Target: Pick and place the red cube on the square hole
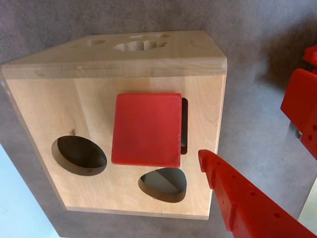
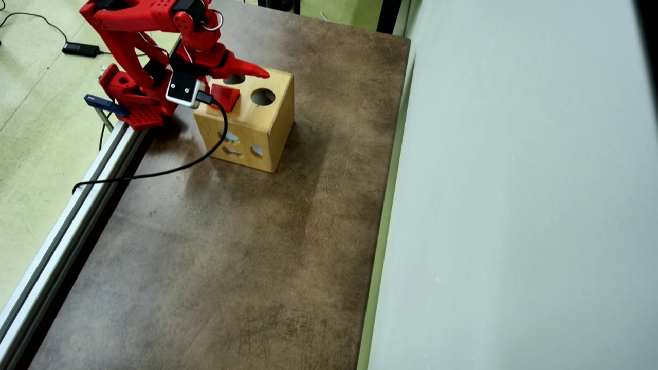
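The brown tabletop (image 2: 216, 246) is the biggest thing here, and a pale wall runs along its right side in the overhead view. A silver rail (image 2: 67, 231) runs along its left edge. The red robot arm (image 2: 139, 31) stands at the top left of the overhead view, bent over toward the wooden box (image 2: 267, 128). A black cable (image 2: 169, 167) hangs from the small camera on the arm and loops over the tabletop. The wooden box sits near the arm, and its top face has three holes. In the wrist view the round hole (image 1: 79, 156) is on the left and the rounded triangle hole (image 1: 163, 184) is at the bottom. The red cube (image 1: 146, 130) lies on top of the box, right over the square hole (image 1: 184, 126). It sits a bit crooked and has not dropped in, so only a thin dark strip of the hole shows at the cube's right side. The tool (image 2: 241, 72) is above the box, and it is not touching the cube. One red finger (image 1: 247, 203) pokes in from the bottom right of the wrist view, just beside the cube with a gap between them. The other finger is at the right edge, well apart from it, so the tool is spread wide and holds nothing.
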